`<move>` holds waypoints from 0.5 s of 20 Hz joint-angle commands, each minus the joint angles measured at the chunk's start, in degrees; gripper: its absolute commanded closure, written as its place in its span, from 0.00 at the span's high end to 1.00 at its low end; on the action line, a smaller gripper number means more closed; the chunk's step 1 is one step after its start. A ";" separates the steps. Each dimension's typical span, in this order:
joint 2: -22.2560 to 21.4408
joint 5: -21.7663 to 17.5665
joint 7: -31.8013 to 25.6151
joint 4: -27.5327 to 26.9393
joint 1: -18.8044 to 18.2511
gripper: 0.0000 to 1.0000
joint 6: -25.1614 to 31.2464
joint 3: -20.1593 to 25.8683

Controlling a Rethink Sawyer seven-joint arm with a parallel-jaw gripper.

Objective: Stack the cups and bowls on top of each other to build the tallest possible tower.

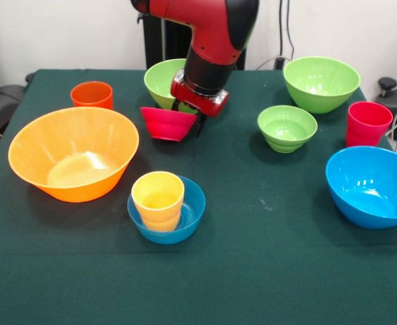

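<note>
My gripper [189, 115] comes down from the top and is shut on the right rim of the small red bowl [163, 125], which sits tilted just in front of a big green bowl [161, 80]. The yellow cup [157, 200] stands inside the small blue bowl [188, 227] at the front centre. The very wide orange bowl [73, 154] is at the left, with the orange cup [91, 95] behind it. A second big green bowl [321, 82], the small green bowl [287, 127], the red cup [368, 123] and the big blue bowl [370, 186] are at the right. No tall tower shows.
The table [252, 271] wears a dark green cloth. The robot's pedestal stands at the far edge behind the arm. The big blue bowl overhangs the picture's right edge.
</note>
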 commanded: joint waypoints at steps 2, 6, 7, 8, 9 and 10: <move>-0.48 1.58 3.84 -2.92 1.53 1.00 8.75 3.29; -1.09 1.55 4.08 -3.02 2.45 1.00 10.45 2.71; -1.06 1.42 4.02 -3.41 2.48 1.00 10.80 2.48; -1.14 1.19 3.92 -3.72 2.65 1.00 11.22 2.19; -1.19 1.03 3.74 -3.99 2.60 1.00 11.45 2.12; -1.24 0.87 3.57 -4.26 2.56 1.00 11.68 2.05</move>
